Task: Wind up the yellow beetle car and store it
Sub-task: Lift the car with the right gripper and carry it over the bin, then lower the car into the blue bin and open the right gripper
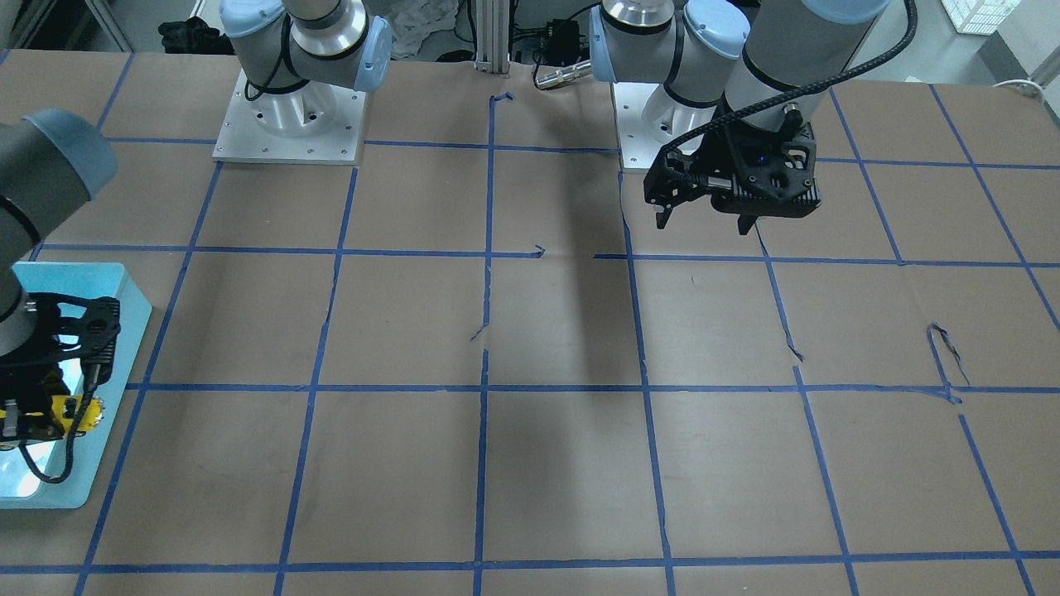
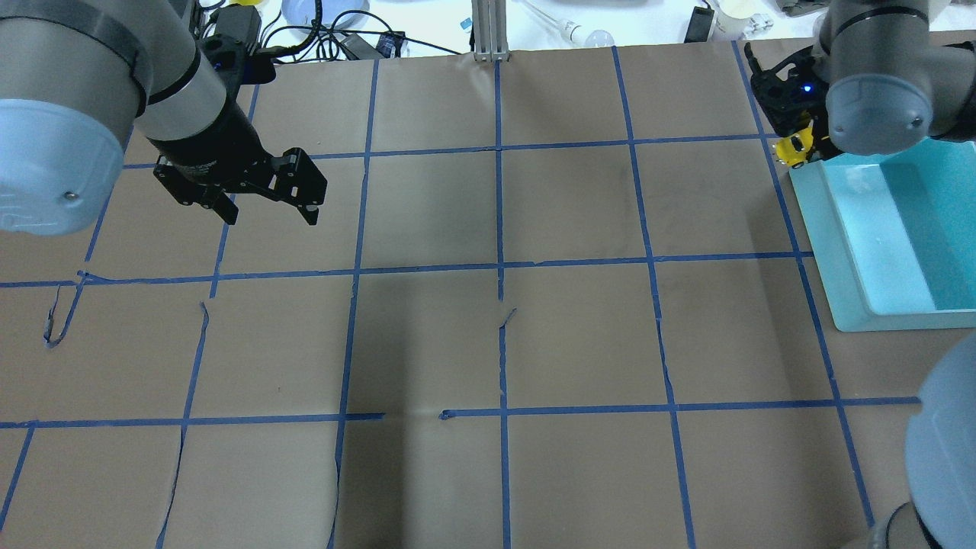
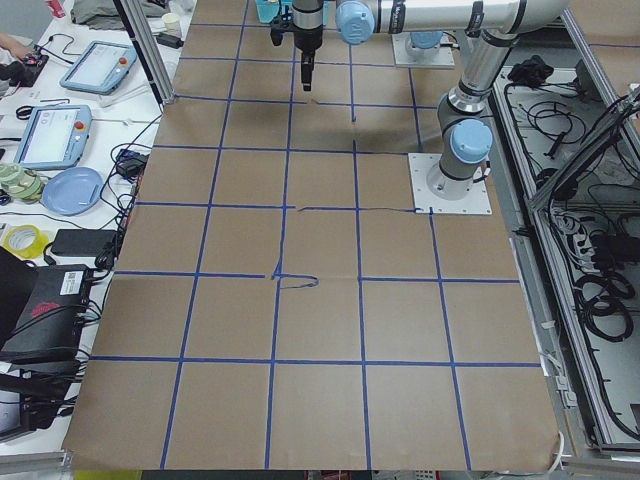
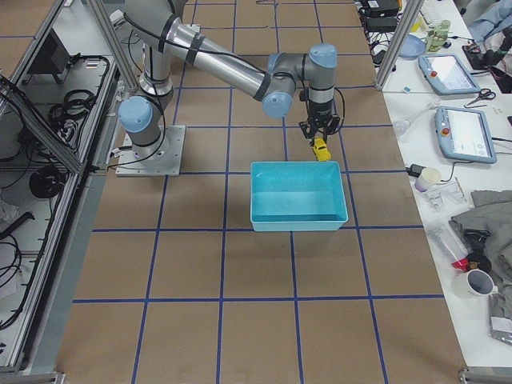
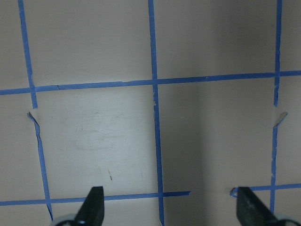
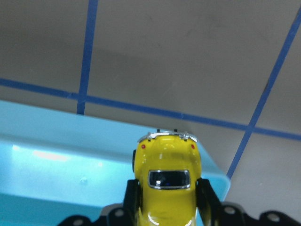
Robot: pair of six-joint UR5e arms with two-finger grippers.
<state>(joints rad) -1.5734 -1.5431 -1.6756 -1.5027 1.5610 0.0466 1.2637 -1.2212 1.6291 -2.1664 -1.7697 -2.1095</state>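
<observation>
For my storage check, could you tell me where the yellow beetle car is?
The yellow beetle car sits clamped in the right gripper, at the overhead view's right, above the turquoise bin's far corner.

Cut off at six o'clock in the right wrist view: tail and rear half of the small bright-yellow beetle-shaped toy car [image 6: 167, 186], flanks covered by the black fingers [image 6: 133, 200] of the right gripper [image 6: 167, 197] clamped on it. At nine o'clock in the front-facing view, mostly masked by gripper frame and black looped cable [image 1: 37, 473]; shallow light-blue plastic tray [image 1: 137, 306] clipped there by the edge. Overhead, at three o'clock, tray likewise clipped, gripper largely behind a grey wrist joint [image 2: 877, 114]. Of the left gripper [image 5: 171, 203], only two spread fingertips at six o'clock. From the left end, car not possible to make out.
</observation>
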